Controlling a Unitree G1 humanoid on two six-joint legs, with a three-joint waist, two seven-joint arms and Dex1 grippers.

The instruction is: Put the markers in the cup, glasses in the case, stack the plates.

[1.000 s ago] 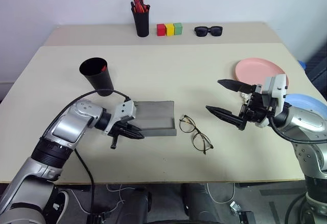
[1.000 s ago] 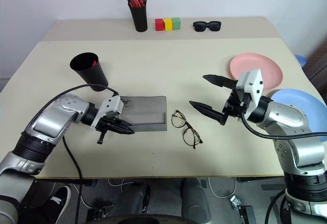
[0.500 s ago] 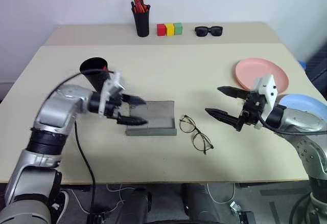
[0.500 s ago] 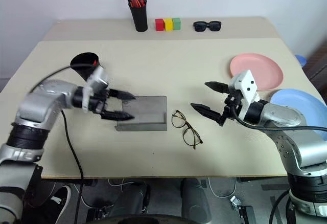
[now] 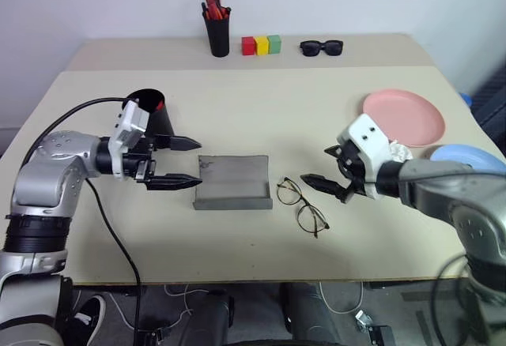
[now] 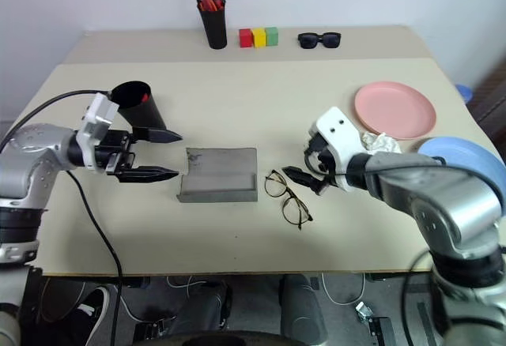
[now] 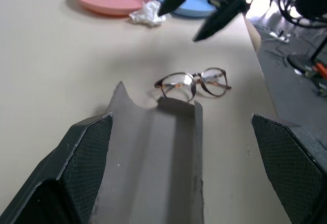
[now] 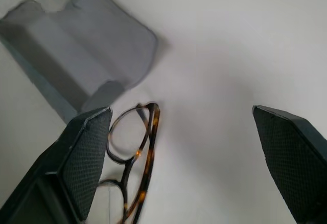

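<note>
Beige and broad, the surface point(image 5: 316, 117) carries the grey case point(image 5: 233, 182) lying open at centre in the left eye view, with the wire-framed glasses point(image 5: 302, 205) just beside it at 4 o'clock, apart from it. Left claw point(image 5: 190, 162) hangs at the case's 9 o'clock, fingers spread wide and empty, next to the black cup point(image 5: 152, 113), where a red tip shows at the rim. Right claw point(image 5: 320, 166) hovers at the glasses' 2 o'clock, jaws apart and holding nothing. Pink plate point(image 5: 404, 117) lies at the case's 2 o'clock, well apart, and the blue plate point(image 5: 466, 158) sits beside it unstacked, a crumpled white scrap point(image 5: 398, 152) between them. At 12 o'clock stand a black pen holder point(image 5: 219, 34), three coloured blocks point(image 5: 262, 44) and black sunglasses point(image 5: 322, 47). From the left wrist view, the case's trough runs toward the glasses, with both plates beyond. From the right wrist view, wide-set fingers point(image 8: 84, 160) frame the glasses, the case nearby.
</note>
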